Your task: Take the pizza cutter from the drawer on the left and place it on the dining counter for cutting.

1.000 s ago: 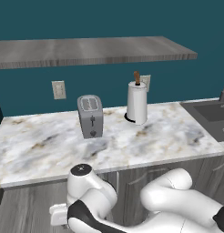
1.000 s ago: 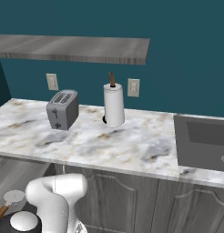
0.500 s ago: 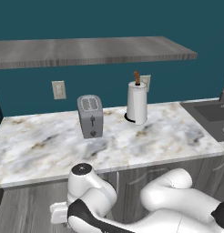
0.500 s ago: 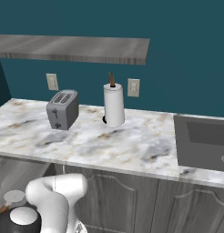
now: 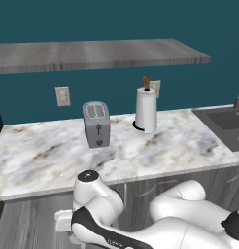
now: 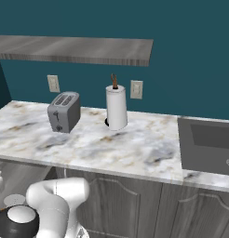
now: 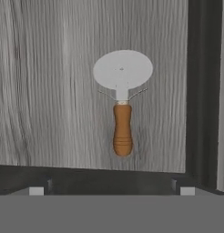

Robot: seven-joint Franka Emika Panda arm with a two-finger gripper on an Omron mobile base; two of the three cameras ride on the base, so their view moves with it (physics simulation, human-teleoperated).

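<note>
The pizza cutter lies flat on the grey wood-grain floor of the open drawer. Its round silver wheel is toward the top of the hand view and its brown wooden handle points down toward my gripper. The gripper is open: its fingertips stand wide apart at the bottom of that view, nearer than the handle's end, with nothing between them. They hang over the drawer's dark near wall. The dining counter is out of view.
A dark drawer wall runs along the right of the cutter. My arm bends low in front of the marble counter, which carries a toaster, a paper towel holder and a sink.
</note>
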